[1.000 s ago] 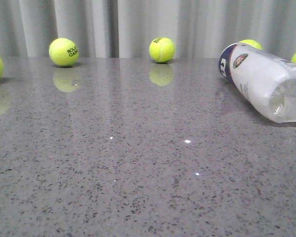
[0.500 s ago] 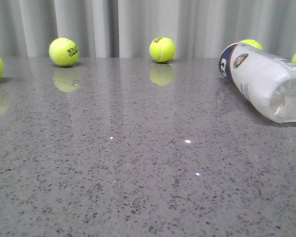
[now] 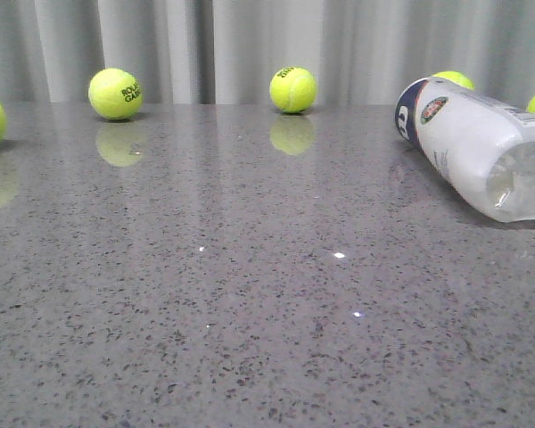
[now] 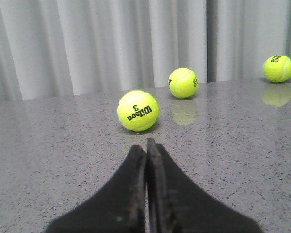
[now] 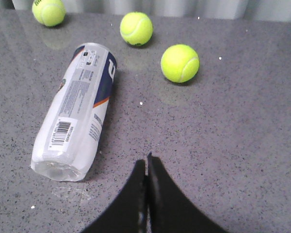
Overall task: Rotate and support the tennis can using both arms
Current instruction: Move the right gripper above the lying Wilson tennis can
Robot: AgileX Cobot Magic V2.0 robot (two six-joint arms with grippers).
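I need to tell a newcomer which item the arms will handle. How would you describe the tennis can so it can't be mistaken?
On the grey speckled table, look to the right side in the front view. There the tennis can lies on its side, a long cylinder with a white and navy label. Everything near it is a round yellow tennis ball; it is the only cylinder.

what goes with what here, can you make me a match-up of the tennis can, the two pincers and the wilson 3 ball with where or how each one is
Things:
1. tennis can
2. left pincer
3. right pincer
4. Wilson 3 ball

States:
A. shut, beside the can's clear end
B. lying on its side
C. resting on the table just ahead of a shut pincer
D. shut, pointing at a ball

Pairs: 1-B, 2-D, 3-A, 4-C
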